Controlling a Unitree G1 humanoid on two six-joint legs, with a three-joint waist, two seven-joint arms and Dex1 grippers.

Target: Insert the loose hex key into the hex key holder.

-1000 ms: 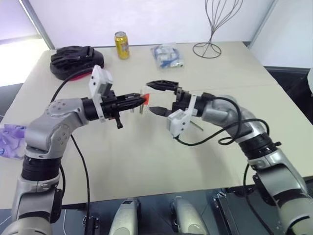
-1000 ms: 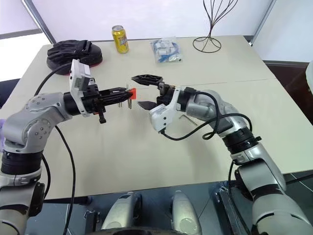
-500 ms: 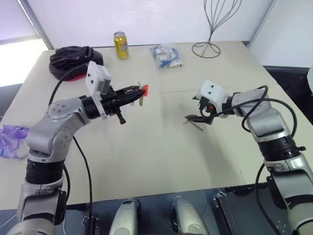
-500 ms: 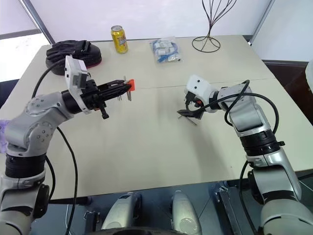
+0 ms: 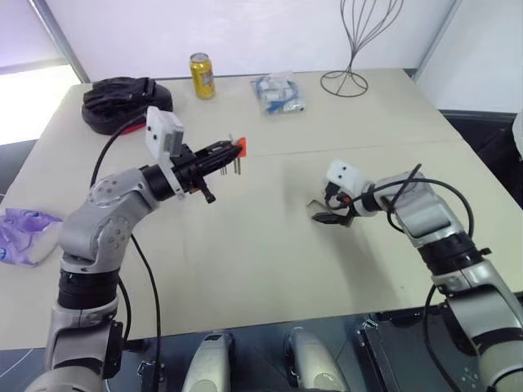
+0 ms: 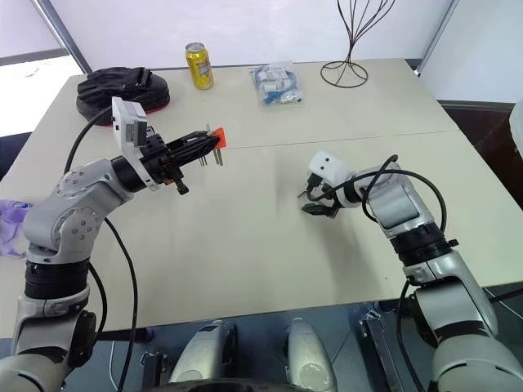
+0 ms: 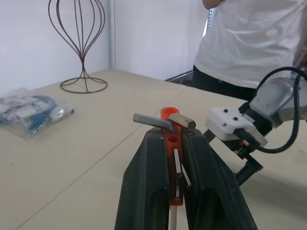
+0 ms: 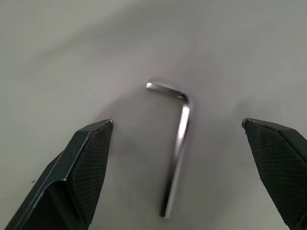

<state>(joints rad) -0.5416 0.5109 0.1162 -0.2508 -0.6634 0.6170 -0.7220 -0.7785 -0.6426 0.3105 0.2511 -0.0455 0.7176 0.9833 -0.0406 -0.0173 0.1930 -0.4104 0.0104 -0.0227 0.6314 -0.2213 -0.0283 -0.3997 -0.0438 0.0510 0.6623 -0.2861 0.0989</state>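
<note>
One loose hex key (image 8: 176,148) lies flat on the table (image 5: 245,261), framed between the wide-open fingers of the right gripper (image 5: 328,211). Its long leg runs along the gripper's reach, so the jaws would close across it. The right arm is much the nearer. One hex key holder (image 7: 171,143), with a few keys protruding, is clamped in the closed left gripper (image 5: 227,154), held above the table well apart.

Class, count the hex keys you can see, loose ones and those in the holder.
5, perhaps more hidden. One loose hex key lies on the table between the open right hand's fingers; about four protrude from the red holder gripped by the left hand.
</note>
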